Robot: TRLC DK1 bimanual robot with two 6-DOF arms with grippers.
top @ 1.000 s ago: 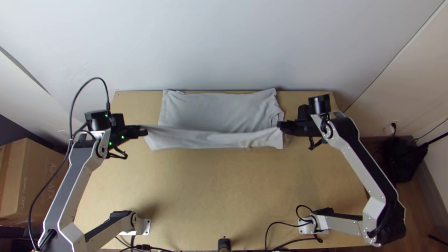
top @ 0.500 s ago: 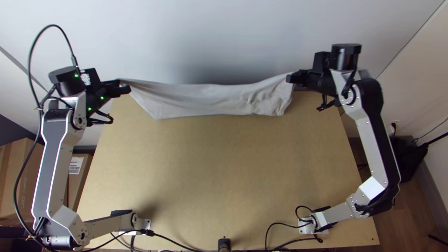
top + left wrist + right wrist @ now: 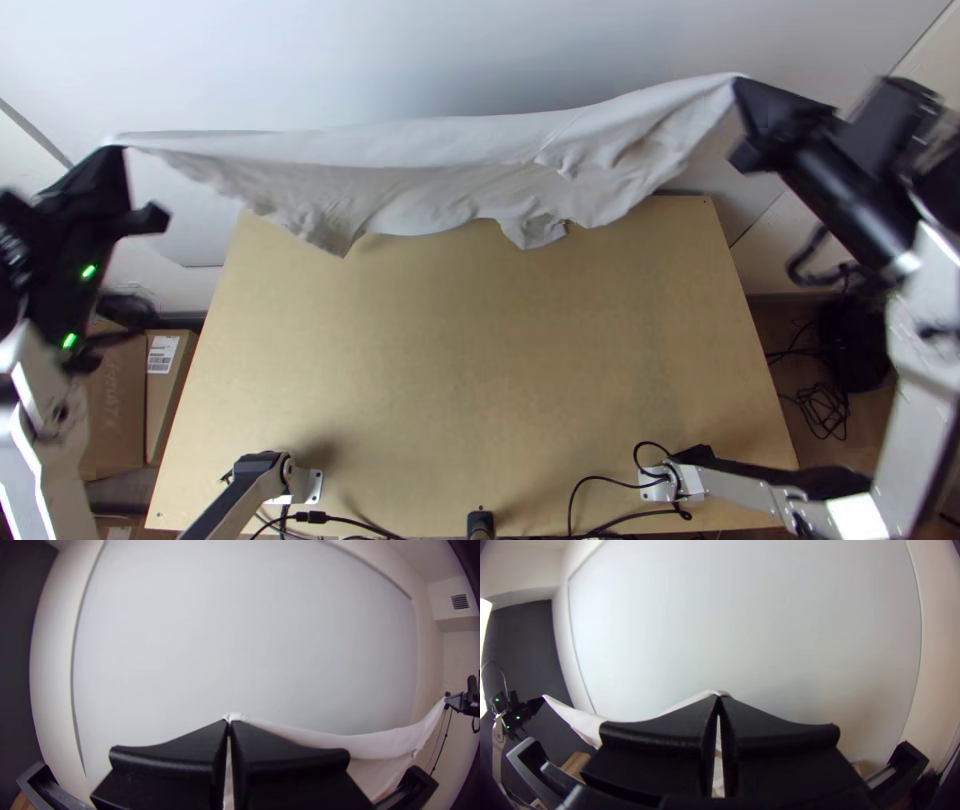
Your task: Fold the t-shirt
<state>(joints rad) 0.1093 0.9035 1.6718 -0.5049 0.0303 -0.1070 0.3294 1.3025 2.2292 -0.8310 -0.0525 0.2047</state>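
Observation:
In the top view the white t-shirt (image 3: pixel 430 165) hangs stretched in the air between both grippers, over the table's far edge, its lower edge uneven and wrinkled. My left gripper (image 3: pixel 122 150) is shut on its left end, and my right gripper (image 3: pixel 738 82) on its right end. The left wrist view has the left gripper (image 3: pixel 230 722) closed on a bit of cloth at the fingertips, with the shirt (image 3: pixel 380 744) sagging away toward the other arm. In the right wrist view the right gripper (image 3: pixel 719 697) pinches the shirt (image 3: pixel 580 721) the same way.
The bare wooden table (image 3: pixel 460 380) lies below, with a pale wall (image 3: pixel 450 50) close behind its far edge. Cables (image 3: pixel 620 516) run along the near edge by the arm bases. Cardboard boxes (image 3: pixel 115 400) stand beside the table at the left.
Both grippers have risen high above the table, carrying the t-shirt. It was lying partly on the table at first and now hangs in the air.

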